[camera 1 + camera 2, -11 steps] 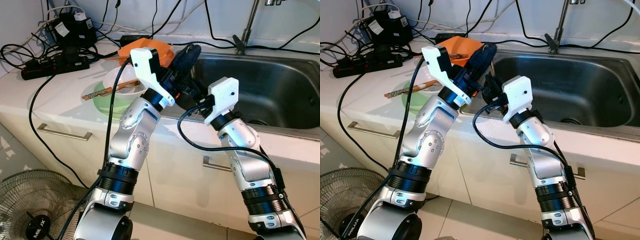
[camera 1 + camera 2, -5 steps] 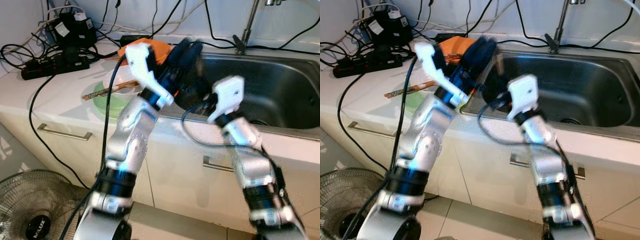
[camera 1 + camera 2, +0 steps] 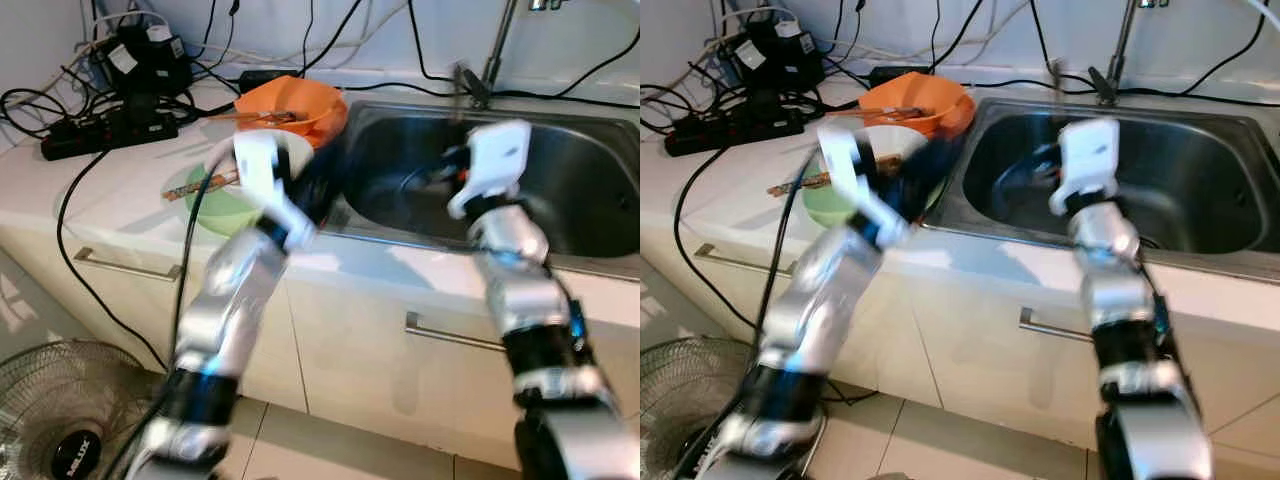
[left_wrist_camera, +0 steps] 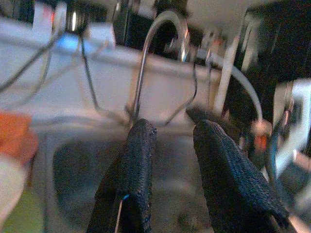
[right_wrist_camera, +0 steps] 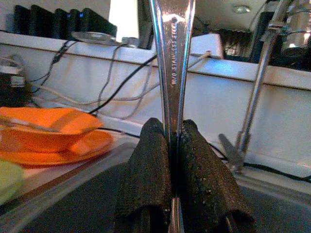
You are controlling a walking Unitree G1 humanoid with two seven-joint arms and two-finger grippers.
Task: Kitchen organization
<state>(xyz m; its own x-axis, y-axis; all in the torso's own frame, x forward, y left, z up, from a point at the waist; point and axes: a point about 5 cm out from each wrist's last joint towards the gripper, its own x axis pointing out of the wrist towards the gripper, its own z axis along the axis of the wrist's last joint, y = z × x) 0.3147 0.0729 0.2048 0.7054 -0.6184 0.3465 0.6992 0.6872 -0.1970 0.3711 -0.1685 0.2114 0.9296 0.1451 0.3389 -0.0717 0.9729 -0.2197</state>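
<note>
The stainless steel sink (image 3: 560, 190) is the landmark here, sunk into the white worktop (image 3: 90, 190). The right end effector (image 5: 175, 145) is raised over the sink basin, its 2 black fingers clenched on the handle of a stainless steel utensil (image 5: 172, 58), which stands up from between the pads (image 5: 146, 165); whether it is a spoon or a fork cannot be told, since its working end is out of sight. In the head views the right arm is blurred, its white wrist housing (image 3: 495, 165) above the sink's middle. The left end effector (image 4: 167, 145) is released, its 2 fingers apart with nothing between them, pointing across the sink toward the tap (image 4: 160, 43) at the sink's back wall. The left arm is also blurred and reaches up beside the sink's left rim. Just left of the sink on the worktop sits an orange bowl (image 3: 290, 105) on an orange plate, with a utensil lying across it. Further from the sink, next to that, a white bowl (image 3: 890, 140) rests on a green plate (image 3: 225, 210) with wooden chopsticks (image 3: 195, 185) across them. Well left of the sink, black power strips (image 3: 100, 130) and tangled cables lie on the worktop.
</note>
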